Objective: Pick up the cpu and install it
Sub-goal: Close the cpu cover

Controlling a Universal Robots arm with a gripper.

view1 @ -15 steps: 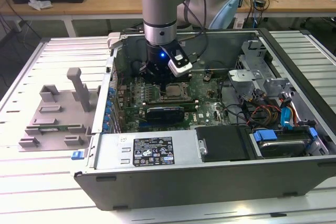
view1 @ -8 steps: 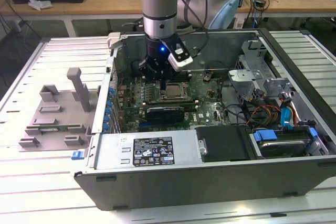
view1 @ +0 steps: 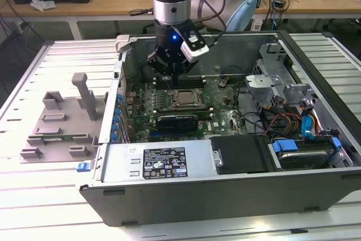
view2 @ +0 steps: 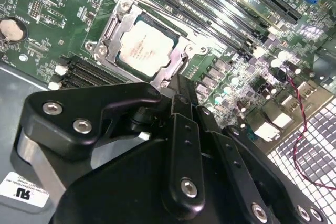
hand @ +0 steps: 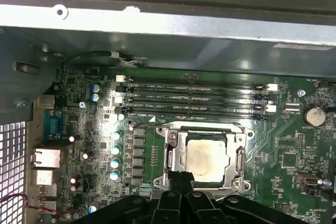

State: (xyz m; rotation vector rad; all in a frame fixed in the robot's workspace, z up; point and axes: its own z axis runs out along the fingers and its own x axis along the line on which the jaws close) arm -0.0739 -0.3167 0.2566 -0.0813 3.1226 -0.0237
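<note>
1. cpu (view2: 147, 48) lies flat in the socket (view2: 107, 40) on the motherboard (view1: 220, 103), silver top up, metal frame round it. Also seen in the first wrist view (hand: 206, 157) and the exterior view (view1: 185, 97).
2. pincer (view2: 176, 85) hangs just above the socket edge, tips together and nothing between them. In the first wrist view the tips (hand: 181, 178) sit at the near edge of the socket frame (hand: 173, 153). Can't tell if they touch the frame.
3. In the exterior view the arm comes straight down into the open case (view1: 225, 196), and the pincer (view1: 169, 73) is over the board, just beside the cpu on that view's left.
4. RAM slots (hand: 194, 95) run parallel just past the socket, and a coin battery (hand: 314, 115) sits further out on the board.
5. Black card (view1: 177, 121) with a heatsink lies on the board just on the camera side of the socket.
6. PSU (view1: 163, 162) runs along the near case wall, with drive bays and cables at the exterior view's right.
7. Grey tray (view1: 56, 122) is outside the case on the slatted surface (view1: 34, 207), at the exterior view's left, well apart from the pincer.
</note>
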